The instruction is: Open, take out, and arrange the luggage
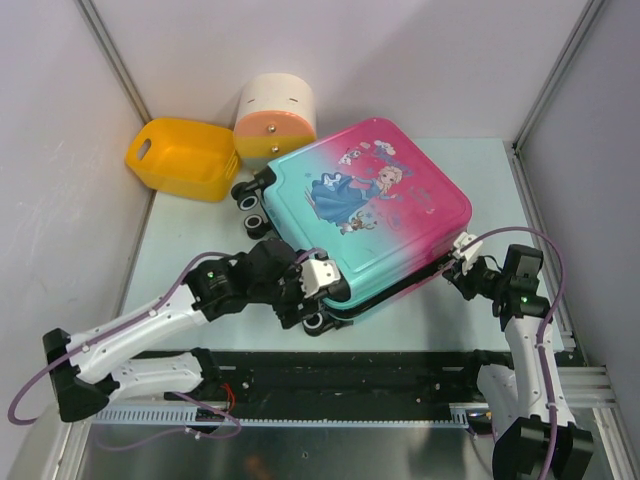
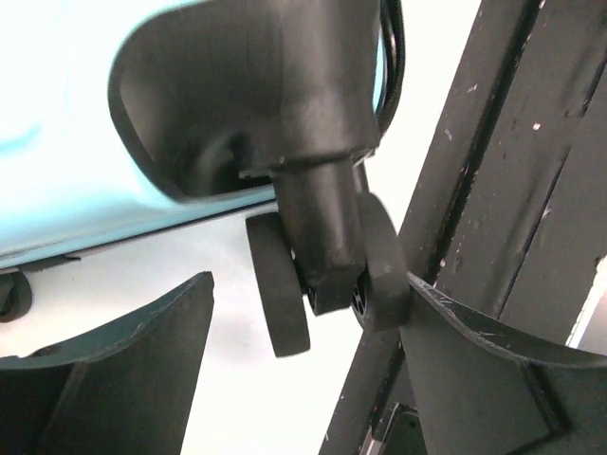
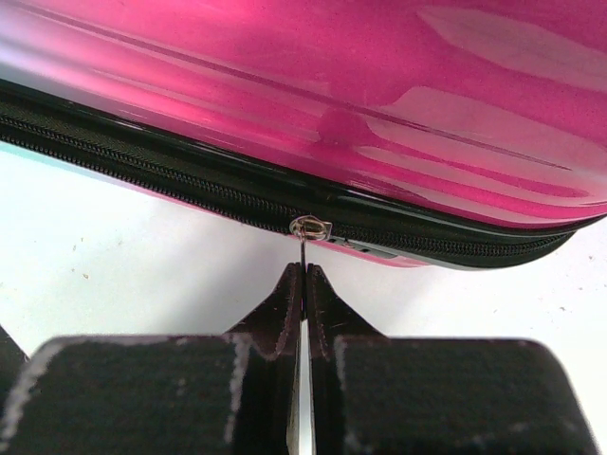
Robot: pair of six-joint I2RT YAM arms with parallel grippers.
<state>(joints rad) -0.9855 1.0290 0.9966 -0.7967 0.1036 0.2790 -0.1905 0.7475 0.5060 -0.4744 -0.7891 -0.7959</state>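
On the pale table [image 1: 170, 290] the luggage [image 1: 370, 200] lies flat and zipped, the right gripper [image 3: 303, 277] pinched on the zip pull [image 3: 310, 227], the left gripper [image 2: 308, 284] apart about a near wheel [image 2: 283, 313]; advisable to draw the pull along the zip line while the left steadies that corner.

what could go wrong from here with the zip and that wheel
1. The right gripper pinches the thin zip pull only at its tips, so the pull may slip free when tugged.
2. The left gripper is open around a wheel, not clamping it, so the luggage may slide along with the tug instead of unzipping.
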